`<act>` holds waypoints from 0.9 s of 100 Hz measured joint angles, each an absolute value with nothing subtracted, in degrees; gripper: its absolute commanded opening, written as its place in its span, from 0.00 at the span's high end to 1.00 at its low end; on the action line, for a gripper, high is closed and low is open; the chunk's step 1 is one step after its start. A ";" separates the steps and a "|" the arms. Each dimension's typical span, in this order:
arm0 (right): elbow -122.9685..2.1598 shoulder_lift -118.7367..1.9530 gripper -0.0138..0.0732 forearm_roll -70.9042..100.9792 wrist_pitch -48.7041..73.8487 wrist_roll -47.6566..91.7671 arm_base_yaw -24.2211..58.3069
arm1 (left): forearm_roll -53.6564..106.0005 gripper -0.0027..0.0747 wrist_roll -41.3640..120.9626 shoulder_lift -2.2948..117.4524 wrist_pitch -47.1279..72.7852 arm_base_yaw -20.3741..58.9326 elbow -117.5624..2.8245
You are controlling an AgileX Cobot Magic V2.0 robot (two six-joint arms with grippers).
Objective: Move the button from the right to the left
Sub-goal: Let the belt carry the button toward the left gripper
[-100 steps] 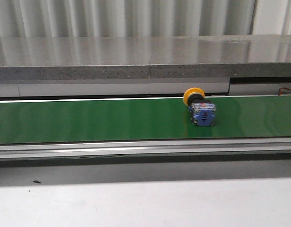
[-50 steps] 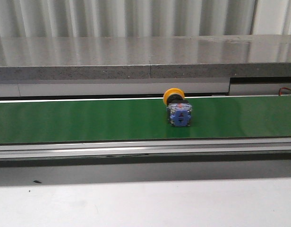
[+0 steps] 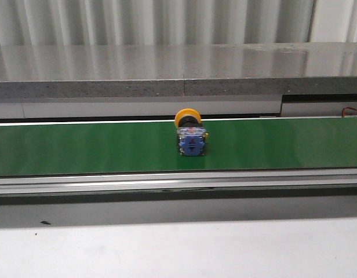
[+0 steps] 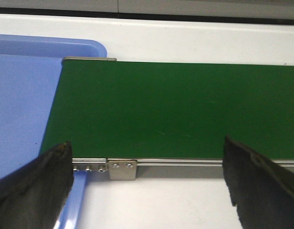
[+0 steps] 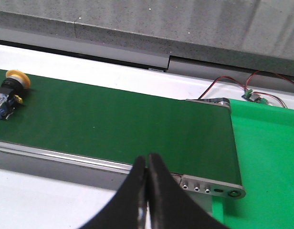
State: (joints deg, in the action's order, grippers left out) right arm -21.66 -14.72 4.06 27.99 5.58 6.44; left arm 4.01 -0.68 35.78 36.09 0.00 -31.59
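So the button (image 3: 190, 134) is lying on its side about mid-way along the green belt (image 3: 80, 147), yellow cap facing the back, nobody touching it. Looks like the riding-the-conveyor step. Right hand (image 5: 147, 179) is pinched closed and empty near its end of the belt. Left hand (image 4: 147, 183) is spread wide over the belt's other end by the blue tray (image 4: 23, 105), so next it needs a well-timed grab, I'd guess.
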 measured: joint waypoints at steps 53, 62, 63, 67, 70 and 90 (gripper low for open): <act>-21.66 -14.72 0.92 4.06 27.99 5.58 6.44 | 29.57 0.17 10.32 57.64 47.44 0.33 -44.94; -21.66 -14.72 0.92 4.06 27.99 5.58 6.44 | 29.83 0.17 10.53 61.10 48.82 0.64 -47.65; -21.66 -14.72 0.92 4.06 27.99 5.58 6.44 | 29.93 0.17 10.53 61.59 48.84 0.71 -48.03; -21.66 -14.72 0.92 4.06 27.99 5.58 6.44 | 29.93 0.17 10.53 62.98 49.06 1.20 -49.00; -21.66 -14.72 0.92 4.06 27.99 5.58 6.44 | 29.93 0.17 10.53 63.86 49.06 1.75 -49.98; -21.66 -14.72 0.92 4.06 27.99 5.58 6.44 | 27.30 0.17 6.59 70.22 49.29 8.65 -55.23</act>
